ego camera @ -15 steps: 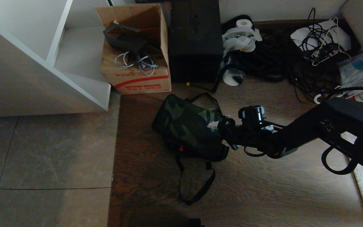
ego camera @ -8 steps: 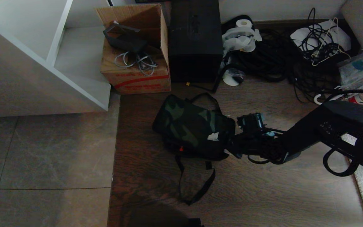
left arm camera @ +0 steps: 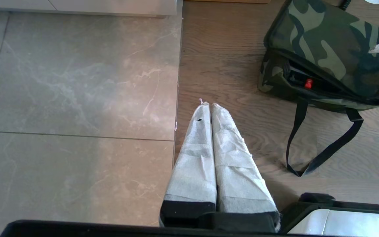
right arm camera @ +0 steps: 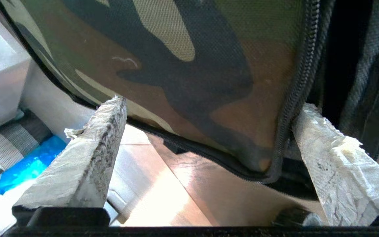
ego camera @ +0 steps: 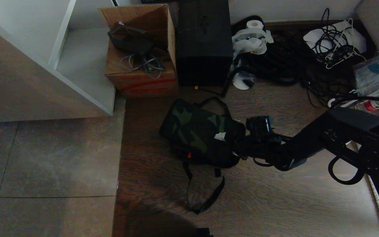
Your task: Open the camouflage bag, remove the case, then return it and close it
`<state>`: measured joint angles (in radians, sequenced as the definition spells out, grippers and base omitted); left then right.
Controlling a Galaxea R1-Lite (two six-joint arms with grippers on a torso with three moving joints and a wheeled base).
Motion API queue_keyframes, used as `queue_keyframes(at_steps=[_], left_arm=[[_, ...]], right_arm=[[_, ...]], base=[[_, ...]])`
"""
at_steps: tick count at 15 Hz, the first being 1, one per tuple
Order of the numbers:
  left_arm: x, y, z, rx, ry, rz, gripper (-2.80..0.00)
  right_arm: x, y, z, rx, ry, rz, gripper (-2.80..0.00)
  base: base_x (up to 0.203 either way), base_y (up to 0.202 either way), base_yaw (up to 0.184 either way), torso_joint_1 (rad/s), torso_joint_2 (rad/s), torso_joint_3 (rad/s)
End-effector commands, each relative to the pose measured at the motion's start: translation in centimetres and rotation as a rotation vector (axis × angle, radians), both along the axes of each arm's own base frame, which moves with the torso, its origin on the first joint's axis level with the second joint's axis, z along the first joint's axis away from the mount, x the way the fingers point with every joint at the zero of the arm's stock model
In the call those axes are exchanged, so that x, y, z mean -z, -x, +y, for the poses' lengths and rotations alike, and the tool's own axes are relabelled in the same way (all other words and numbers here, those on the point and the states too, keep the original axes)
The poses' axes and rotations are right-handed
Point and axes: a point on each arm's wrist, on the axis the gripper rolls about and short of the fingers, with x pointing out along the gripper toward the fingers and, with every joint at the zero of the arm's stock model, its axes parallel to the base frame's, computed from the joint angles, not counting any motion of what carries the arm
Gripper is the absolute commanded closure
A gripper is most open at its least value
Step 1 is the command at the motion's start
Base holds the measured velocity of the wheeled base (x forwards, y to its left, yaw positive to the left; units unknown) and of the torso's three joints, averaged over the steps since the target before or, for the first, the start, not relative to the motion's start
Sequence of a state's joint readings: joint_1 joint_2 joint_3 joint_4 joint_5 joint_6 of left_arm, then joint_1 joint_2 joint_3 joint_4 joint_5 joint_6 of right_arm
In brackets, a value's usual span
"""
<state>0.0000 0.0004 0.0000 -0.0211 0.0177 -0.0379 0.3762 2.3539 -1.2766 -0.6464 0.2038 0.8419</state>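
Right gripper (right arm camera: 206, 131) spread wide at the right-hand end of the camouflage bag (ego camera: 197, 131); the flap's zip-edged corner hangs between its taped fingers (right arm camera: 87, 158), gripped by neither. Bag lies on its side on the wooden floor (ego camera: 275, 204), flap partly lifted, a small red tab (left arm camera: 308, 83) visible in the dark gap beneath; case itself cannot be made out. One black strap (ego camera: 206, 191) trails toward the robot. Left gripper (left arm camera: 209, 107) parked near the tile seam, taped fingers pressed together, well apart from the bag. Cardboard box (ego camera: 141, 75) behind the bag carries red printing, unreadable. Black box (ego camera: 204, 42) stands beside it. Cable tangle (ego camera: 308, 65) crowds the right rear; open boards lie toward the robot, tiles (ego camera: 44, 158) to the left.
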Motion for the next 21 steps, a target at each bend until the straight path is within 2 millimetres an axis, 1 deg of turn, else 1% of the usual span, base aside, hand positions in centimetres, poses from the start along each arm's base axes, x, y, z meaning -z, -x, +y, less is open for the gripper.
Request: queue_keyframes(at_steps=[1,3,5,6,9,11,18,21], left_arm=[[0.3,-0.1,0.0,-0.001,0.0,0.008,0.0],[0.3,-0.1,0.0,-0.001,0.002,0.008,0.0],[0.3,-0.1,0.0,-0.001,0.0,0.008,0.0],[0.3,-0.1,0.0,-0.001,0.001,0.008,0.0],[0.3,-0.1,0.0,-0.001,0.0,0.007,0.0],[0.3,-0.1,0.0,-0.001,0.0,0.008,0.0],[0.3,-0.1,0.0,-0.001,0.0,0.008,0.0],[0.3,-0.1,0.0,-0.001,0.002,0.008,0.0]], right_arm=[[0.3,-0.2,0.3,0.003,-0.016,0.005,-2.8],[-0.5,-0.4,0.3,0.017,-0.053,0.0,-2.8],[-0.8,-0.3,0.2,0.018,-0.057,-0.002,-2.8],[-0.8,-0.2,0.2,0.016,-0.053,-0.004,0.0],[-1.2,0.0,0.2,0.013,-0.053,-0.014,0.0],[-0.8,0.2,0.1,0.006,-0.032,-0.007,0.0],[0.9,1.3,-0.5,-0.068,0.127,-0.023,0.0],[1.0,1.3,-1.4,-0.071,0.162,-0.032,0.0]], base=[[0.0,0.0,0.0,0.0,0.0,0.0],[0.0,0.0,0.0,0.0,0.0,0.0],[0.0,0.0,0.0,0.0,0.0,0.0],[0.0,0.0,0.0,0.0,0.0,0.0],[0.0,0.0,0.0,0.0,0.0,0.0],[0.0,0.0,0.0,0.0,0.0,0.0],[0.0,0.0,0.0,0.0,0.0,0.0],[0.0,0.0,0.0,0.0,0.0,0.0]])
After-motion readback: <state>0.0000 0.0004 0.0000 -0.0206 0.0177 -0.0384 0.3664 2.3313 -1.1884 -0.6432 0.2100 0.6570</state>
